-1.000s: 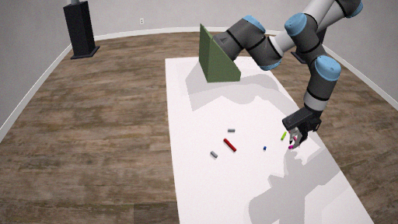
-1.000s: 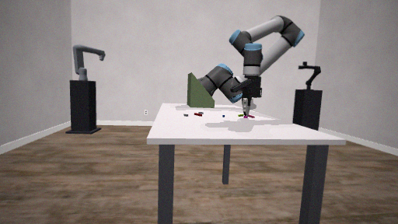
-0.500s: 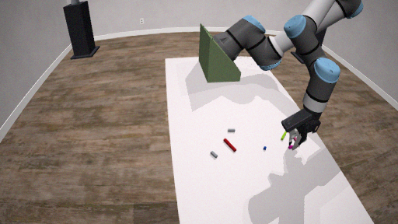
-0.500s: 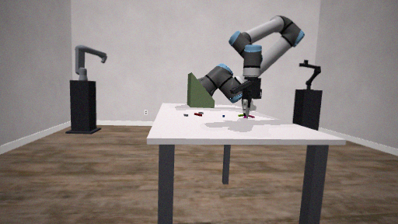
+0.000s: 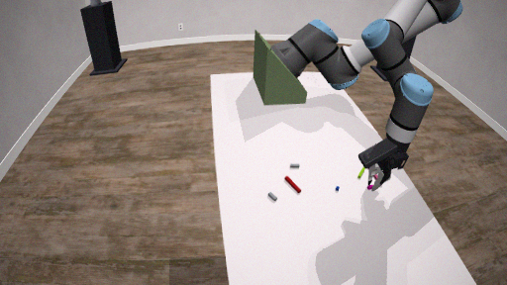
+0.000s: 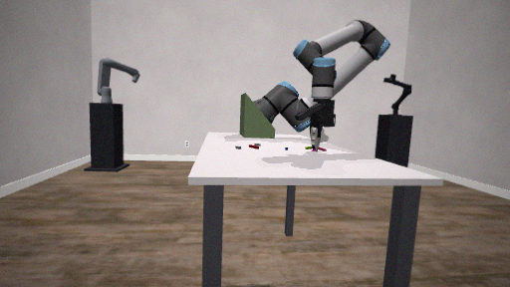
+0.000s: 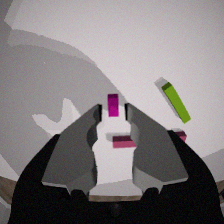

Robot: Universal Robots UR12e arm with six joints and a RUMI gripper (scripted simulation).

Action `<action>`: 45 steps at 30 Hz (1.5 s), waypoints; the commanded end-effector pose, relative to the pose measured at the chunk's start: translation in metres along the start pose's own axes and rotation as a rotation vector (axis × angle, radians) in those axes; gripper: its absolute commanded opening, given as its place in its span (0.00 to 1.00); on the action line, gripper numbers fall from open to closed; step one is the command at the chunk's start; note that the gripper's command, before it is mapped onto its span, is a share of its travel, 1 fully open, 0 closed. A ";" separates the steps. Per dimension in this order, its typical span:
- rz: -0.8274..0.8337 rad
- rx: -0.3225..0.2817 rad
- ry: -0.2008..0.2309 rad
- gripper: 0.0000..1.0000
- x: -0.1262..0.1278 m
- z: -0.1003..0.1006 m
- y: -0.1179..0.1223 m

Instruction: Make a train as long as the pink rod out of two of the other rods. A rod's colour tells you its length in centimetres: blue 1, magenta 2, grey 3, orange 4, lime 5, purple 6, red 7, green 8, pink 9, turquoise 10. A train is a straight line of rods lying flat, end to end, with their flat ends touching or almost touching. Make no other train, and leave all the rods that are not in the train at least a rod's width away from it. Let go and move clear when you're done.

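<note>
One magenta rod, fingers astride

I've got the magenta rod point(image 5: 370, 187) point(image 6: 315, 149) point(image 7: 113, 105) flat on the table point(image 5: 248, 247) point(image 6: 299, 174) point(image 7: 140, 40), between the gripper's point(image 5: 373, 186) point(image 6: 315, 148) point(image 7: 114, 112) fingertips; they're apart, with gaps either side. Should be light, stiff; I'd pinch its long sides mid-length. Stubby, square-edged, vivid purplish pink.

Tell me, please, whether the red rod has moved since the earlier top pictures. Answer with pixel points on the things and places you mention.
No; in the top view, the red rod point(image 5: 292, 184) point(image 6: 254, 146) lies at the same place and angle relative to the green mount point(image 5: 277, 81) point(image 6: 254, 122).
</note>
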State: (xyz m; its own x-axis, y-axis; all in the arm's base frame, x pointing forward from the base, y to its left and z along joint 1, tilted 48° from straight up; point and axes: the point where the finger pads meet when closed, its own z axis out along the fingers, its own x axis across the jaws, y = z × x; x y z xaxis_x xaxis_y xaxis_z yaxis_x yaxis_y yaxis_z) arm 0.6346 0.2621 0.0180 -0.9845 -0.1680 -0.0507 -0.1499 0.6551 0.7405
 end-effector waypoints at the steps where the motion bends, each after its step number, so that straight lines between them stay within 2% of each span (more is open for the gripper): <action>1: 0.000 0.000 -0.001 0.14 -0.001 -0.001 0.000; 17: 0.000 0.000 -0.001 0.14 -0.001 -0.001 0.000; 18: 0.000 0.000 -0.001 0.00 -0.001 -0.001 0.000; 45: 0.000 0.000 -0.001 0.00 -0.001 -0.001 0.000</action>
State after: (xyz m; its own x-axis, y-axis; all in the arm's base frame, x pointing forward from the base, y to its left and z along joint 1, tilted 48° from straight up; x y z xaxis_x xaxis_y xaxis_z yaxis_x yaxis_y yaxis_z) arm 0.6346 0.2621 0.0179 -0.9845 -0.1680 -0.0506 -0.1499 0.6551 0.7405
